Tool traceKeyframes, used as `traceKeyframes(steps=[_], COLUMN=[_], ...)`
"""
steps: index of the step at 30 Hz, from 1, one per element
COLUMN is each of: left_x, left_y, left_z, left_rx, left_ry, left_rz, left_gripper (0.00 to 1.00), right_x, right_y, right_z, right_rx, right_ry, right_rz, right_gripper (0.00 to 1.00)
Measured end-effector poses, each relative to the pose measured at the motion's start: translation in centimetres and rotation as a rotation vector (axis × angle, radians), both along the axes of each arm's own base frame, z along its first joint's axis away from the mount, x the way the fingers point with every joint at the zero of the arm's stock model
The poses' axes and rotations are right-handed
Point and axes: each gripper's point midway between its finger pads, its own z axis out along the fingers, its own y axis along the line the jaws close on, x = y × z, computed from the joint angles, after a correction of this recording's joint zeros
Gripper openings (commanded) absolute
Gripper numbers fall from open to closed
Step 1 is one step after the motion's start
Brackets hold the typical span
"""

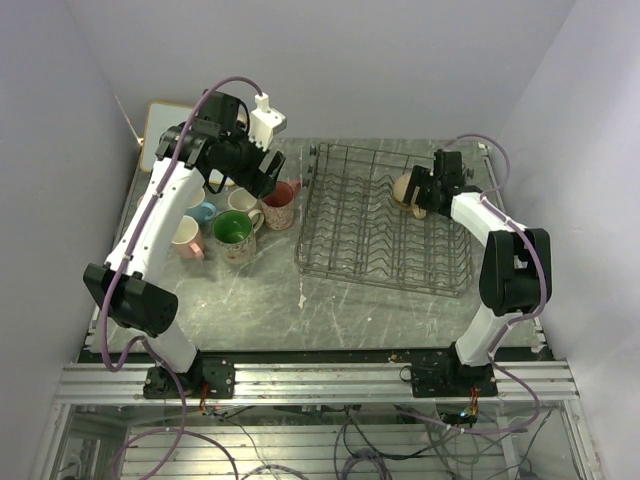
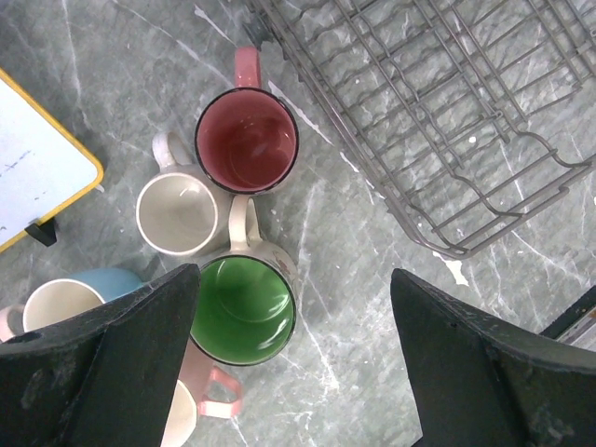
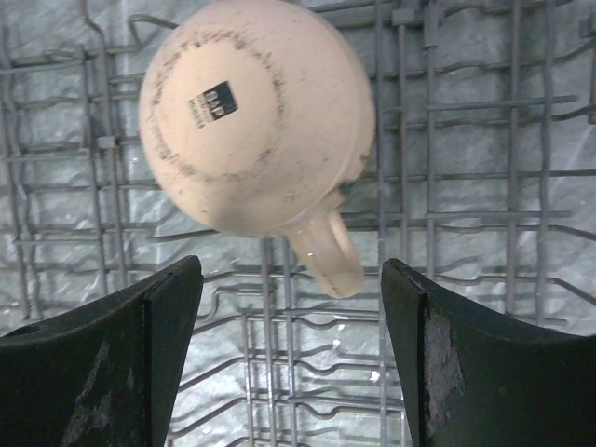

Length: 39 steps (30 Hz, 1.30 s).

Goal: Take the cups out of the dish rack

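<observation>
Checking unload: one tan mug in the rack, the others out on the table

Tan mug (image 3: pixel 251 121) sits among the tines of the dish rack (image 1: pixel 350 235), in its far right part. Its base faces the right wrist camera and carries a small dark square stamp and scuff marks. Can't tell whether it is fully inverted or just tipped over. The handle points back toward the gap between the fingers.

Right gripper (image 3: pixel 291 279) hangs just short of the mug, jaws spread wide, nothing between them. The handle tip comes near the fingertip line; no contact visible.

A tight cluster of upright mugs stands left of the rack on the grey marbled table (image 1: pixel 330 310):
- dark pink-red mug (image 2: pixel 247 142), nearest the rack corner
- cream-white mug (image 2: pixel 177 212), just beside it
- mug with green inside (image 2: pixel 244 309), near side of both, its handle reaching up between them
- light blue mug (image 2: pixel 112 277), further left
- pale pink mug (image 2: pixel 219 391), partly hidden under the left finger in the wrist view
- one more cream-lined mug at the frame's left edge, outer colour can't tell

Left gripper (image 2: pixel 296 289) hovers above the cluster, roughly over the green-lined mug, jaws wide, holding nothing.

Framed whiteboard (image 1: pixel 160 125) stands at the far left corner, behind the cluster.
</observation>
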Motion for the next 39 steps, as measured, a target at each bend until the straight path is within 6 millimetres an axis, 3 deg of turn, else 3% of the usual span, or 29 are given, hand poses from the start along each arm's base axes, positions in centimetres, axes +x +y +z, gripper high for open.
traceKeyframes(steps=[6, 13, 16, 23, 29, 34, 39], left_x=[-0.5, -0.5, -0.5, -0.7, -0.8, -1.0, -1.3], left_y=[0.2, 0.2, 0.2, 0.2, 0.3, 0.3, 0.5], left_z=[-0.5, -0.6, -0.6, -1.2, -1.6, -1.2, -1.0], left_rx=[0.006, 0.007, 0.007, 0.012, 0.016, 0.012, 0.012], left_ry=[0.017, 0.02, 0.021, 0.036, 0.045, 0.036, 0.028], left_rz=[0.0, 0.0, 0.0, 0.0, 0.0, -0.001, -0.004], left_gripper=[0.94, 0.94, 0.94, 0.94, 0.94, 0.94, 0.94], right_x=[0.2, 0.7, 0.4, 0.1, 0.2, 0.2, 0.2], right_y=[-0.8, 0.5, 1.4, 1.6, 1.1, 1.0, 1.0], right_z=[-0.9, -2.8, -3.9, -4.1, -4.2, -4.4, -4.3], right_rx=[-0.052, -0.073, -0.076, -0.096, -0.114, -0.122, -0.13], right_ry=[0.035, 0.074, 0.1, 0.108, 0.108, 0.11, 0.109], right_rz=[-0.005, 0.035, 0.052, 0.035, 0.01, -0.001, -0.011], right_gripper=[0.71, 0.52, 0.49, 0.43, 0.24, 0.02, 0.0])
